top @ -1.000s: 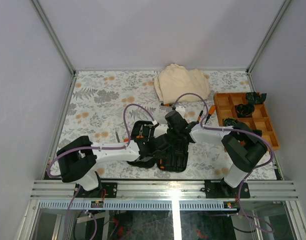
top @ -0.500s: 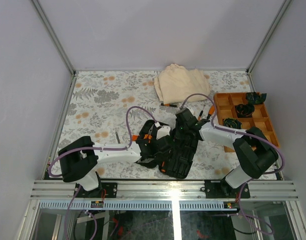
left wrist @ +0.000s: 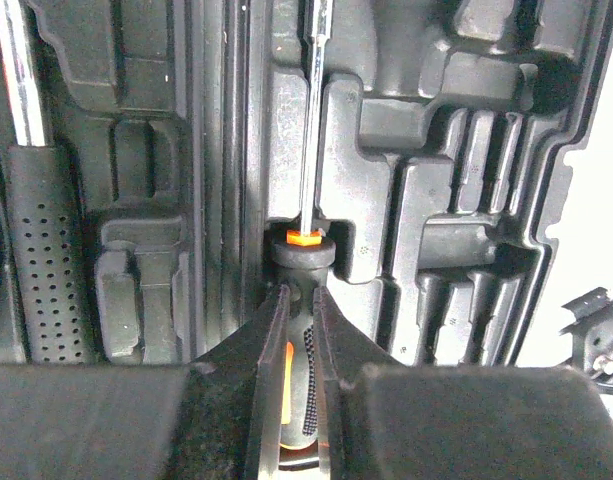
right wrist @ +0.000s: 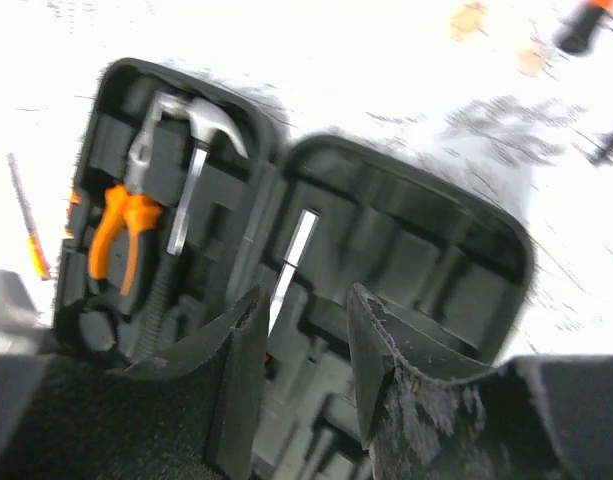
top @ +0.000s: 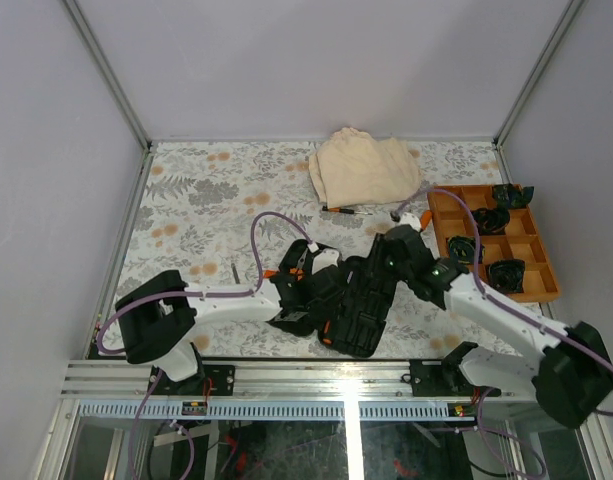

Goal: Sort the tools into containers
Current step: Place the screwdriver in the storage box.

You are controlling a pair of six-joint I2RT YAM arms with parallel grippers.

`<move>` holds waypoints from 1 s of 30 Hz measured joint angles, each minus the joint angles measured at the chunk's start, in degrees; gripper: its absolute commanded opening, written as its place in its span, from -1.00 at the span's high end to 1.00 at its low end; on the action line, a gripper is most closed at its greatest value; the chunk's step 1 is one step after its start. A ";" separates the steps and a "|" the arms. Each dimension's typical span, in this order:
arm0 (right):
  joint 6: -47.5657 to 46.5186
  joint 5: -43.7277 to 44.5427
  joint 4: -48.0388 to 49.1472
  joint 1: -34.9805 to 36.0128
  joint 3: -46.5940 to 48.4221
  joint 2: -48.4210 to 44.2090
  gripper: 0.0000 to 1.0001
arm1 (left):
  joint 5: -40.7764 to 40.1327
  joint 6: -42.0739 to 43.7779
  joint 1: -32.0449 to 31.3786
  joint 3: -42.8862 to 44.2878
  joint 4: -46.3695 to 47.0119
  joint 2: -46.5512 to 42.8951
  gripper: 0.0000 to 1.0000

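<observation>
- Top external: the black tool case [top: 351,305] lies open on the table [top: 186,200] at 6 o'clock; an orange tray [top: 449,207] sits at its 2 o'clock
- Left wrist: the left gripper [left wrist: 301,300] is clamped tight on a screwdriver [left wrist: 304,250] by the handle; the shaft points to 12 along a case slot
- Right wrist: the right gripper [right wrist: 306,300] stands parted, holding nothing, over the case; hammer [right wrist: 191,130] and pliers [right wrist: 121,235] lie at 10 o'clock

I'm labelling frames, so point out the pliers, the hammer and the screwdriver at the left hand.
pliers [right wrist: 126,208]: right wrist view, where the orange handles meet.
hammer [right wrist: 201,115]: right wrist view, on its metal head.
screwdriver [left wrist: 304,265]: left wrist view, on its black handle collar.
</observation>
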 measured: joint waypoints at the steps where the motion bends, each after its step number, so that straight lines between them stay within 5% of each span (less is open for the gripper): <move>1: 0.57 0.92 -0.72 0.00 -1.84 -2.58 0.11 | 0.98 -0.02 0.70 -0.15 0.20 -0.11 1.00; 12: 6.97 7.43 -9.11 -0.02 -14.43 -13.57 0.09 | 14.62 -1.07 9.09 -3.87 5.22 -2.05 1.00; 30: 7.41 3.19 0.04 -0.33 -14.75 -3.56 0.20 | 17.46 0.33 12.09 -2.40 2.99 -1.81 0.85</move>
